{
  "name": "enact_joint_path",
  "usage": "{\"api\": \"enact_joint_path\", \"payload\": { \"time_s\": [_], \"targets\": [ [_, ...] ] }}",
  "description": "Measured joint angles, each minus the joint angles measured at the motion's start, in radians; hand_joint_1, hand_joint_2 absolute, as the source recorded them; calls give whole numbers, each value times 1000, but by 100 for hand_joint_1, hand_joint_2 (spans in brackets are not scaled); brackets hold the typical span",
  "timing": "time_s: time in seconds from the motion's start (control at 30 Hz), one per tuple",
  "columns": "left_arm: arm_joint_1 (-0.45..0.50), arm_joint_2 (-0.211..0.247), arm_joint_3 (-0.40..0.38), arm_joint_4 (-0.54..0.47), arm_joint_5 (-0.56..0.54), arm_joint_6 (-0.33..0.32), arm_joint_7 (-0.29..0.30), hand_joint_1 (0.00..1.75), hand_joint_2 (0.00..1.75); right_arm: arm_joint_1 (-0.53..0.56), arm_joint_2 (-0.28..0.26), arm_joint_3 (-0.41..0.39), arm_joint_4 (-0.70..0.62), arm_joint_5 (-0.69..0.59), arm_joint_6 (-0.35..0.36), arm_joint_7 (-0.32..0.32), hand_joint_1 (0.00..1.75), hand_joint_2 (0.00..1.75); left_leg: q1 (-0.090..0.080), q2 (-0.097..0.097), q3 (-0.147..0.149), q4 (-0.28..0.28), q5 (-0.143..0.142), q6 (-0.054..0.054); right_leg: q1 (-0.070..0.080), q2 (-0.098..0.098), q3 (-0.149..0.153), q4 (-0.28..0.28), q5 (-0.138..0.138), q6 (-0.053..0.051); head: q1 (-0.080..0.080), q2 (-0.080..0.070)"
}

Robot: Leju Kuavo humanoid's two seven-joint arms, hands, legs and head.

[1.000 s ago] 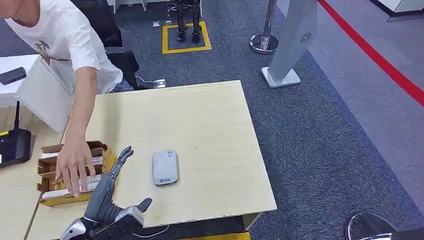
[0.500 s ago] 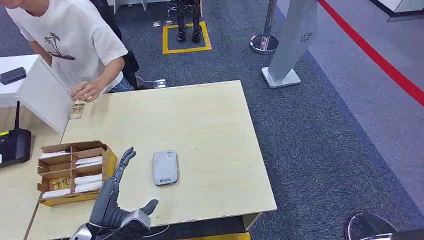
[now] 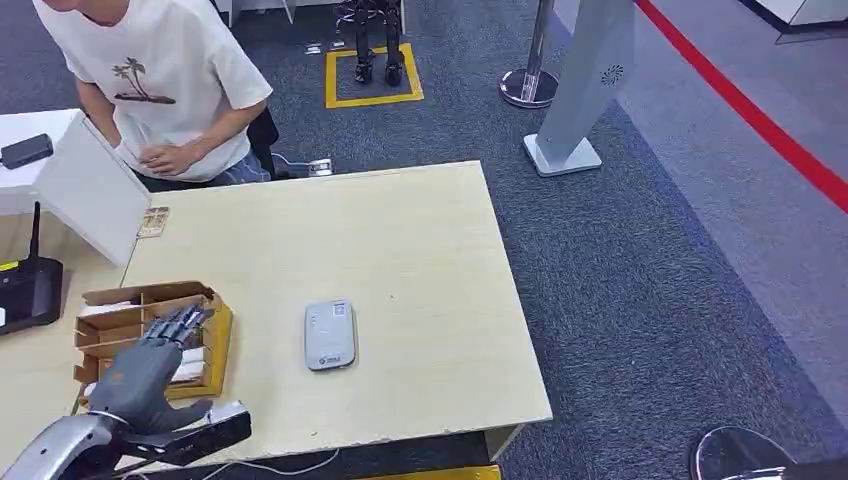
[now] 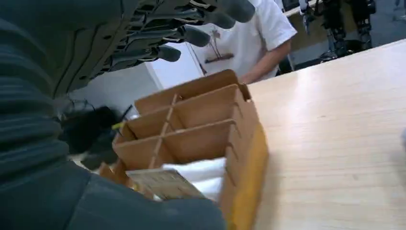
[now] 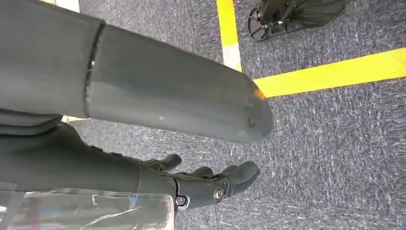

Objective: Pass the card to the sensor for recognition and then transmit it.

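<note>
Since the earlier head frames, the left hand (image 3: 150,362) has swung from the bare tabletop beside the sensor to over the cardboard divider box (image 3: 215,335), and the person (image 3: 165,80) has drawn back from the box to the table's far edge. Head view: the left hand hovers with its fingers spread over the box's compartments, holding nothing; its fingertips hide part of the white cards (image 3: 190,368) stacked inside. The grey sensor (image 3: 331,334) lies flat on the wooden table (image 3: 400,260), just beside the box and apart from the hand. One loose card (image 3: 153,222) lies near the table's far left corner, close to a tilted white panel (image 3: 90,190). A black device (image 3: 28,293) sits on the adjoining surface at the left. On the carpet beyond stand a stanchion base (image 3: 528,87) and a grey pillar (image 3: 590,70). Left wrist view: the spread fingers (image 4: 184,33) reach above the box (image 4: 191,129), not touching it; a printed card (image 4: 165,184) rests on white ones in the nearest compartment, partly cut off by the grey cover. Blur softens the box edges. Right wrist view: the right hand (image 5: 201,182) hangs over grey carpet (image 5: 335,143) crossed by yellow floor tape (image 5: 330,72), fingers open and nearly straight, nothing in them.
</note>
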Motion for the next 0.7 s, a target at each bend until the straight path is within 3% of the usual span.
{"api": "enact_joint_path", "payload": {
  "time_s": [0.1, 0.2, 0.5, 0.6, 0.7],
  "targets": [
    [-61, 69, 0, 15, -7, -46, 0, 0, 175, 0, 0, 0, 0, 3, 0, -6, 0, 175, 0, 0, 0, 0, 0, 0, 0, 0, 0, 0, 0, 0, 0, 0],
    [-88, 107, 0, 21, -7, -57, -2, 0, 175, 0, 0, 0, 0, 3, 1, -7, 0, 175, 0, 0, 0, 0, 0, 0, 0, 0, 0, 0, 0, 0, 0, 0],
    [-171, 156, 0, 61, -2, -96, 6, 0, 175, -2, 0, 0, 0, 12, 2, -9, 0, 175, 0, 1, 0, 0, 0, 0, 0, 0, 0, -1, 0, 0, 0, 0],
    [-188, 168, 0, 74, 51, -107, -5, 0, 175, -2, 0, 0, 0, 18, 4, -7, 0, 175, 0, 0, 0, 0, 0, 0, 0, 0, 0, -1, 0, 0, 0, 0],
    [-188, 169, 0, 83, 171, -104, -7, 0, 175, -3, 0, 2, 1, 25, 10, -10, 0, 175, 0, 1, 0, 0, 0, 0, 0, 1, 0, 0, 0, 0, 0, 0]
  ]
}}
